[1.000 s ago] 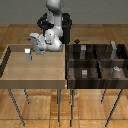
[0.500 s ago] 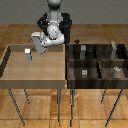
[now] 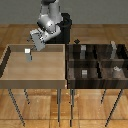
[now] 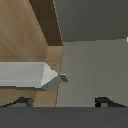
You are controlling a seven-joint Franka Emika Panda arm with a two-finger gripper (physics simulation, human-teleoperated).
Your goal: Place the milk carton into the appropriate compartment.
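Observation:
The milk carton (image 3: 27, 54) is a tiny grey box with a white top. It stands upright near the far edge of the light wooden tray (image 3: 45, 77), on the exterior view's left. My gripper (image 3: 35, 43) hangs just above and behind it, tilted, and is apart from it. In the wrist view the carton (image 4: 27, 75) shows as a long grey and white shape with a pointed end. Nearer the camera, my gripper (image 4: 64, 101) is open, its two dark fingertips (image 4: 20, 101) spread wide with nothing between them.
A dark wooden divider box (image 3: 97, 62) with several compartments stands on the exterior view's right, against the tray. Small grey shapes (image 3: 85, 73) sit in some compartments. The tray's raised wall (image 4: 52, 55) and grey ground beyond it show in the wrist view.
The arm has shifted slightly and the gripper has risen a little near the carton. The carton has not moved.

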